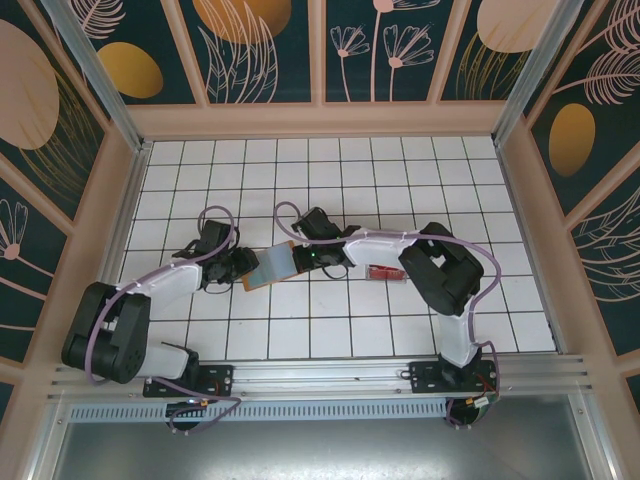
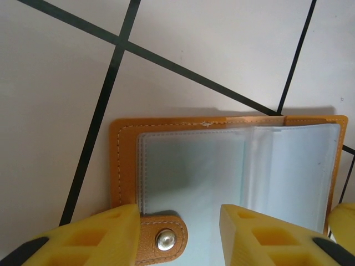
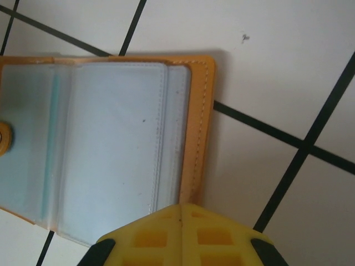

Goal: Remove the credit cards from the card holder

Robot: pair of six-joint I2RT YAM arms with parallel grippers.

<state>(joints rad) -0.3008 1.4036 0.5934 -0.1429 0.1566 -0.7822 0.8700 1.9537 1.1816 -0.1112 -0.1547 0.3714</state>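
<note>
Card holder (image 1: 272, 265) open on bench (image 1: 330, 330) between arms. Left gripper (image 2: 178, 224) spread astride snap tab (image 2: 165, 238) — pin cover there. Right gripper (image 3: 181, 235) at opposite edge, shut — draw teal credit card (image 3: 54, 127) along pocket, not upward.

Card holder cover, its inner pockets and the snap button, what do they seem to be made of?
Card holder cover: tan-orange leather or faux leather, matte, with a stitched line along the edge; the look can't settle which. Pockets: clear soft plastic, faintly glossy and see-through, with sewn seams. Snap: probably metal, judging by its silvery, shiny glint.
</note>
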